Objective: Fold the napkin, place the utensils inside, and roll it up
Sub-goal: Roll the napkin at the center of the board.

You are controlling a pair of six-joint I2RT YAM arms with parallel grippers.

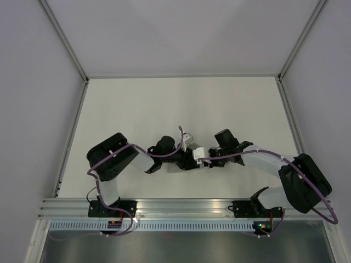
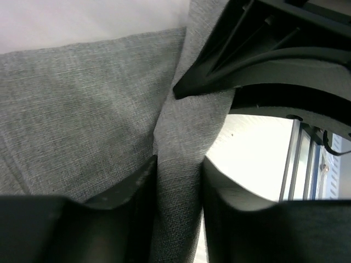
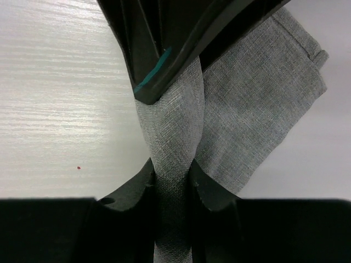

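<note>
The grey napkin point(image 2: 82, 109) is bunched into a narrow bundle and held by my right gripper, just above the table near its front middle. In the top view only a sliver of the napkin point(image 1: 171, 167) shows under the arms. My left gripper point(image 1: 192, 160) is opening around a twisted band of the cloth point(image 2: 178, 186). My right gripper point(image 1: 206, 161) is shut on the same band point(image 3: 171, 181) from the opposite side. The rest of the napkin point(image 3: 258, 93) hangs loosely beside it. Each gripper shows in the other's wrist view, very close. The fork is hidden or out of view.
The white table point(image 1: 181, 109) is walled at the back and both sides. An aluminium rail point(image 1: 181, 205) with both arm bases runs along the near edge and also shows in the left wrist view point(image 2: 307, 164).
</note>
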